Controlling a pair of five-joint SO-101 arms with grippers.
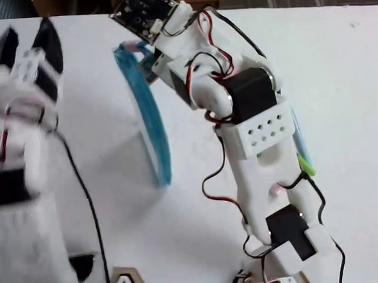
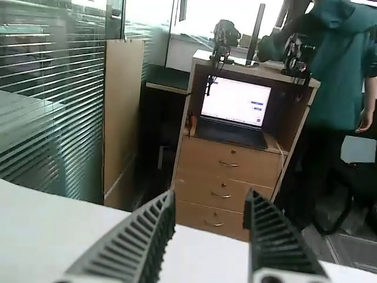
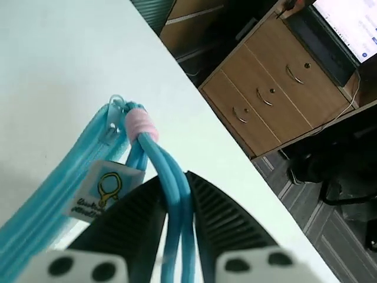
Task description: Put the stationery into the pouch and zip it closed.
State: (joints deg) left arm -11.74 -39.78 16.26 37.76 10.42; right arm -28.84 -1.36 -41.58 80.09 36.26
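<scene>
the white table carries everything. the right arm stretches from the near edge toward the far side, likely so that its gripper can get at the end of the zip. the left gripper is at the left, lifted off the table with its fingers spread and nothing between them, so it looks free to pin the pouch down. the blue pouch stands on its edge on the table left of the right arm. the right gripper pinches the blue pull cord at the pouch's far end, a grip that suits drawing the zip. a pale label and a pink band sit by the cord. a small green thing peeks from under the arm; whether it is inside the pouch i cannot tell.
</scene>
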